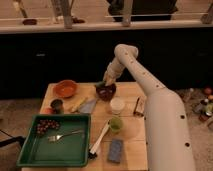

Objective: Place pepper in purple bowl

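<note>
The gripper (106,82) hung just over the purple bowl (105,91) on the tabletop (131,92), with the pepper (108,79) at its tip above the rim; whether the jaws were gripping it I cannot tell. The drop would go best centred over the bowl's hollow, low enough that the pepper could not bounce out.

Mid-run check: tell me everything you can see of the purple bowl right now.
The purple bowl is small, round and glossy, dark purple-maroon, smaller than the orange bowl to its left. It stands upright near the far edge of the wooden table, behind the white cup. The pincer hangs directly over its rim, with something green, apparently the pepper, at the bowl's top. Whether the pincer touches the bowl cannot be told.
</note>
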`<state>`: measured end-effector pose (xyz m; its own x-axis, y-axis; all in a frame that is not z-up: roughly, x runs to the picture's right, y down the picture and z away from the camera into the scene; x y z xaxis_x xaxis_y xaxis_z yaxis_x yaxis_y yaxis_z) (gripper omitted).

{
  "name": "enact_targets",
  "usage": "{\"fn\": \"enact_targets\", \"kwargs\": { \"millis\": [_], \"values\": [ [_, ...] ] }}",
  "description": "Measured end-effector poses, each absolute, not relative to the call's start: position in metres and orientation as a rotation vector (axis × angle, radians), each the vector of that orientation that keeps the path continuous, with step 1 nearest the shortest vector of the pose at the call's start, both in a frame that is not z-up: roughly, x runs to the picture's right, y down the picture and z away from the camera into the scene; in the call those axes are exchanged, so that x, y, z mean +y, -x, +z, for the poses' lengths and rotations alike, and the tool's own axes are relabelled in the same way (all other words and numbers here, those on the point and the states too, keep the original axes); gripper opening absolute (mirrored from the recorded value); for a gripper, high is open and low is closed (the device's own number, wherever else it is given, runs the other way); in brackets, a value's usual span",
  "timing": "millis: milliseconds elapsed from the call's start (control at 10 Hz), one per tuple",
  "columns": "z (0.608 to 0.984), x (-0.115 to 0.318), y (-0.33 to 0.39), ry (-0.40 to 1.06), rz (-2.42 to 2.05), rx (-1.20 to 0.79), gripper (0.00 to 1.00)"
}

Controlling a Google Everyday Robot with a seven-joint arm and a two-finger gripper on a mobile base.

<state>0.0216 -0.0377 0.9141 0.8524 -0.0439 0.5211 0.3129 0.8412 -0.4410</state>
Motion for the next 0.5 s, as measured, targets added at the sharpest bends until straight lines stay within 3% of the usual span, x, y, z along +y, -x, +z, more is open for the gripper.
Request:
{"fn": "enact_targets", "kwargs": {
  "millis": [100, 500],
  "values": [
    [0.913, -0.0376, -0.0211, 0.544, -0.205, -0.519, 0.8],
    [0.9107, -0.0382, -0.023, 0.526, -0.218, -0.509, 0.8]
  ]
}}
